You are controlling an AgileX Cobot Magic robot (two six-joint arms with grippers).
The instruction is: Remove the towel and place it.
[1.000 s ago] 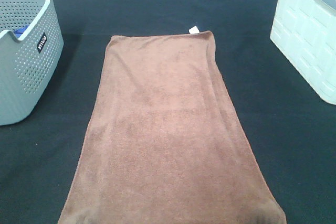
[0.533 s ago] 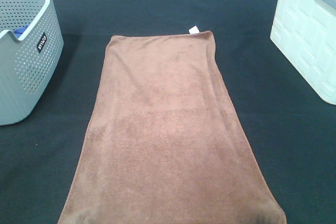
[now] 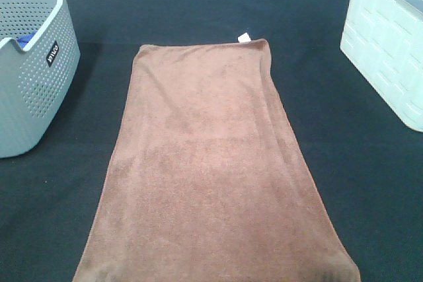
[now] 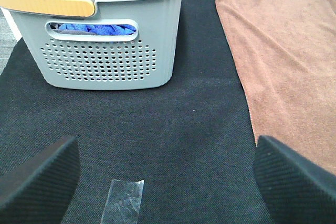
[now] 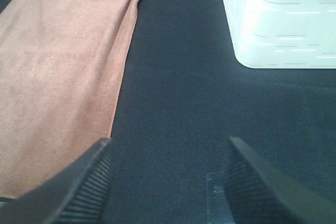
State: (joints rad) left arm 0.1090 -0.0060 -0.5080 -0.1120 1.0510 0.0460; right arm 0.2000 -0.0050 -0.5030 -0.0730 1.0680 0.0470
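Between the two claws, the reddish-brown plush rectangular towel (image 3: 211,170) lies flat, apparently already placed; left claw (image 4: 163,174) and right claw (image 5: 165,182) stand apart, empty.

The exterior high camera looked down from the near side across the dark mat, with the towel (image 3: 211,170) central, the grey basket (image 3: 33,90) left and the white bin (image 3: 390,51) right. The left wrist camera sat low, facing far, near the basket (image 4: 105,51). The right wrist camera, probably equally low, faced the bin (image 5: 278,24). Both wrist views shared the towel (image 4: 289,66) (image 5: 63,66).
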